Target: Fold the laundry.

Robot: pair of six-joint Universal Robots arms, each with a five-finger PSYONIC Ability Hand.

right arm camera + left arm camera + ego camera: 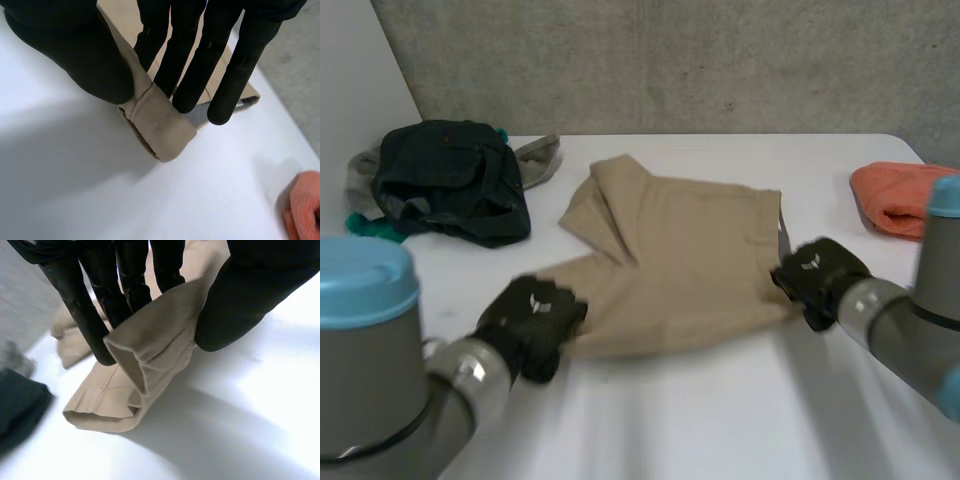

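White counter (700, 420), matte and plain, across lower and middle frame; far edge straight, far corner at the right rounded. Directly behind the far edge: grey concrete wall (700, 60), mottled, spanning the top of frame. Upper left: smooth white panel (350, 70), slanting edge against the concrete. Lighting soft and diffuse. Right wrist view: speckled grey surface (300, 95) beyond counter edge at right of frame; wall or floor not determinable.

The grey tubular left arm (380, 400) at 8 o'clock and right arm (900, 325) at 4 o'clock wear light-blue caps (360, 280). The matte black left hand (532, 322) and right hand (817, 275) each bear a small pale mark, slim fingers (185, 60) and a bulky thumb (75, 50).
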